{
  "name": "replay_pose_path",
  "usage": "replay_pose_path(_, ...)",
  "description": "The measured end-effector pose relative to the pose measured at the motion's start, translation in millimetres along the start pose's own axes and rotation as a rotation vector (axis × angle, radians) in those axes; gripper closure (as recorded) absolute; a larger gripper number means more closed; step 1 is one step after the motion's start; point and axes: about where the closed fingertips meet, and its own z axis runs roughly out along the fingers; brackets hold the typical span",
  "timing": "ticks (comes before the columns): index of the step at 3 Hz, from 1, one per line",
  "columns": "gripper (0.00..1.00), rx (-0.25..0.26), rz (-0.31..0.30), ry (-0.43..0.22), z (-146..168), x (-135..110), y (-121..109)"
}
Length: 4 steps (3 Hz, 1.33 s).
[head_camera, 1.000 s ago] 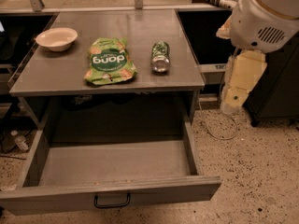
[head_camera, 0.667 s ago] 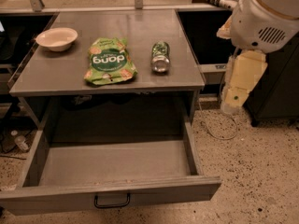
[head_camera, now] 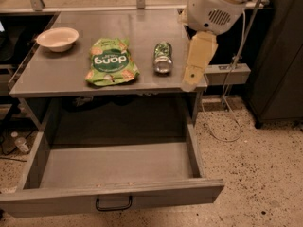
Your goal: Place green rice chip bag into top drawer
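The green rice chip bag [head_camera: 111, 63] lies flat on the grey countertop [head_camera: 61, 74], left of centre, with its white lettering upside down. The top drawer [head_camera: 113, 164] below the counter is pulled wide open and its inside is empty; its front panel carries a small black handle [head_camera: 113, 204]. My gripper [head_camera: 193, 75] hangs as a cream-coloured piece under the white arm housing [head_camera: 215, 6], over the counter's right front corner. It is to the right of the bag and holds nothing that I can see.
A green soda can [head_camera: 163, 57] lies on its side between the bag and the gripper. A white bowl [head_camera: 57, 38] sits at the counter's left. A dark cabinet [head_camera: 279, 70] stands at the right, with cables [head_camera: 227, 122] on the speckled floor.
The arm and gripper have moved left, from beside the counter to over its right front corner. The bag, can, bowl and drawer have not moved.
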Motion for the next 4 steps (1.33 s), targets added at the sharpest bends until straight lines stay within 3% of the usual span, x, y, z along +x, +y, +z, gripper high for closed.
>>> replay_pose_path(1, 0.00, -0.034, -0.046, -0.026, 22, -41, -27)
replay_pose_path(3, 0.00, -0.005, -0.081, -0.071, 36, -67, -40)
replay_pose_path(4, 0.00, -0.017, -0.097, -0.060, 59, -88, -62)
